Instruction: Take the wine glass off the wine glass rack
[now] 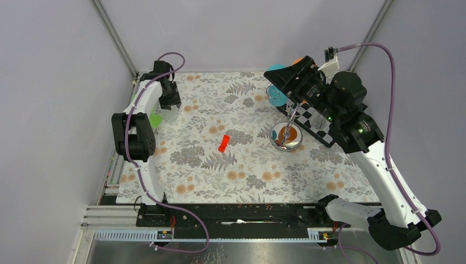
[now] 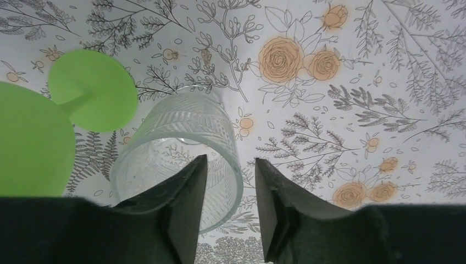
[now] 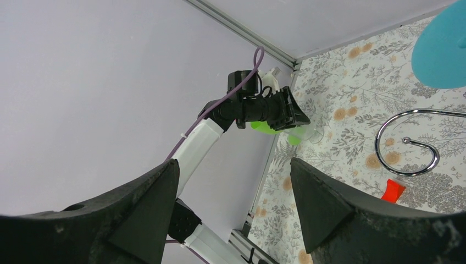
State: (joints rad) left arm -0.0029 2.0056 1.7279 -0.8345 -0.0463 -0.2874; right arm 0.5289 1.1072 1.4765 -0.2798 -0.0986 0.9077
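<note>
The left gripper (image 2: 231,165) has its jaws partly apart and grips nothing. The near rim of a clear, leaf-patterned glass (image 2: 181,132) standing upright sits loosely in the gap, with cloth showing beside it. Just left of that glass stands a lime-green plastic wine glass (image 2: 33,143), also upright on the floral tablecloth (image 2: 340,110) in the far left corner, well apart from the rack. At least that one looks delivered.

The right gripper (image 3: 233,165) is spread wide and empty, hanging over the silver wire wine glass rack with its shiny round disc base (image 1: 287,138). A teal plastic wine glass (image 3: 442,49) sits just beyond its fingertips, up at the rack's looping arms, untouched. A scrap of orange shows behind that arm, too hidden to identify.

My reading is that the job is part done. The teal glass is left to grasp, unhook and set down.
</note>
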